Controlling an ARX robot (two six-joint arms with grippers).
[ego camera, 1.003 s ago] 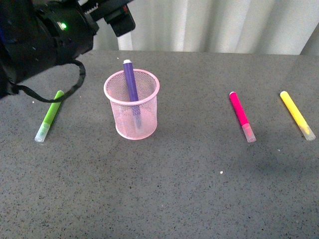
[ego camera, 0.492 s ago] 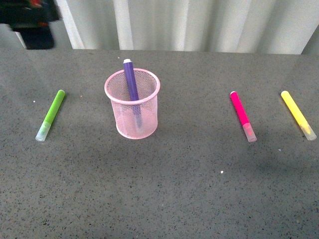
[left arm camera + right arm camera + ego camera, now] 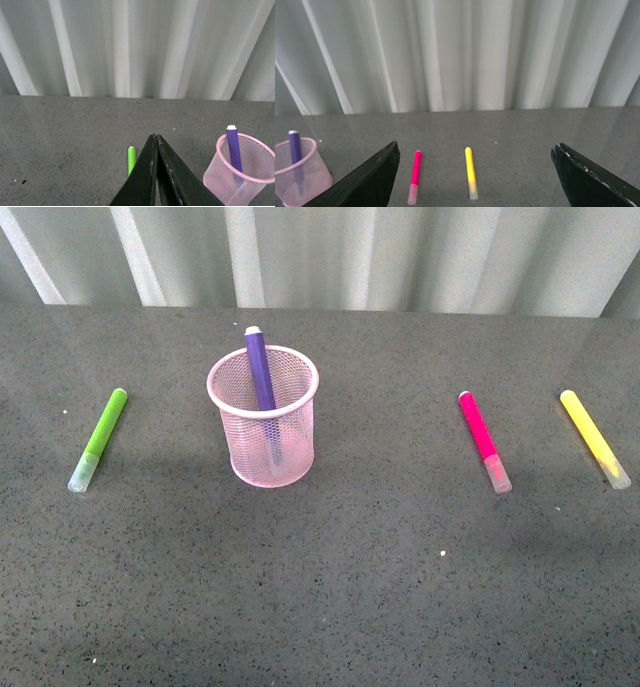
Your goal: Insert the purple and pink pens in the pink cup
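The pink cup [image 3: 263, 416] stands upright on the grey table, left of centre. The purple pen [image 3: 261, 373] stands inside it, leaning, its white tip above the rim. The pink pen [image 3: 481, 437] lies flat on the table to the right. Neither arm shows in the front view. In the left wrist view my left gripper [image 3: 155, 137] is shut with nothing in it, above the table, with the pink cup [image 3: 241, 175] and purple pen [image 3: 234, 146] off to one side. In the right wrist view my right gripper [image 3: 475, 148] is wide open, and the pink pen [image 3: 415, 174] lies between its fingers' lines, well ahead.
A lime-green marker [image 3: 99, 437] lies left of the cup, also seen as the green marker [image 3: 131, 158] beside the left fingers. A yellow marker [image 3: 594, 436] lies at the far right, next to the pink pen. A white curtain [image 3: 350, 252] hangs behind the table's far edge.
The left arm, which filled the upper left of the front view a second ago, has drawn back out of that view. The cup and pens have not moved.
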